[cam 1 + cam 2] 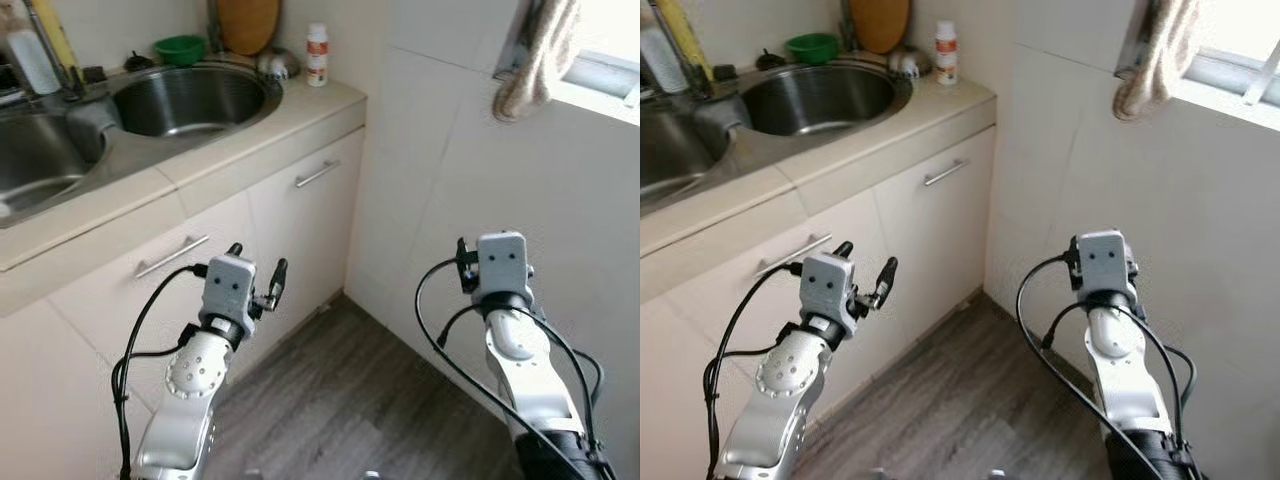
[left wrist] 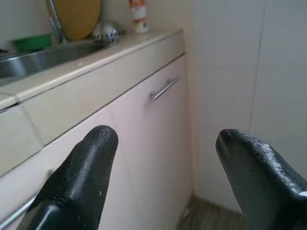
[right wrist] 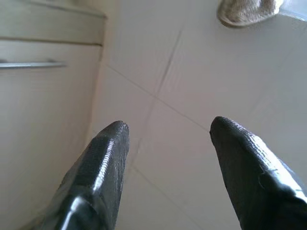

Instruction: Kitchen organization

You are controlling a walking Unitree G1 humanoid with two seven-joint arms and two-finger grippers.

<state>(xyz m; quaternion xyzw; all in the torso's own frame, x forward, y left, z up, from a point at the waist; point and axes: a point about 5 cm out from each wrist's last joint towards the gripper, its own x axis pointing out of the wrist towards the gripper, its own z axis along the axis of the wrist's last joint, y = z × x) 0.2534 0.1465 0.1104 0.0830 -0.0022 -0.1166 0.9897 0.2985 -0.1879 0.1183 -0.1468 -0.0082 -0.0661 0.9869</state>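
A beige counter (image 1: 305, 112) holds a steel double sink (image 1: 262, 108). Behind the sink stand a green bowl (image 1: 181, 48), a wooden cutting board (image 1: 247, 22), a metal strainer (image 1: 278, 65) and a white bottle (image 1: 317, 55) with a red label. My left gripper (image 1: 258, 262) is open and holds nothing; it hangs in front of the cabinet doors, below the counter edge. My right gripper (image 3: 168, 127) is also open and holds nothing, and it faces the tiled wall (image 1: 450, 150) to the right.
Two cabinet doors carry bar handles (image 1: 317, 174) (image 1: 172, 256). A beige towel (image 1: 535, 60) hangs by the window ledge at the upper right. Grey wood floor (image 1: 350, 400) runs between the cabinets and the wall. Dish-soap bottles (image 1: 35, 50) stand by the tap.
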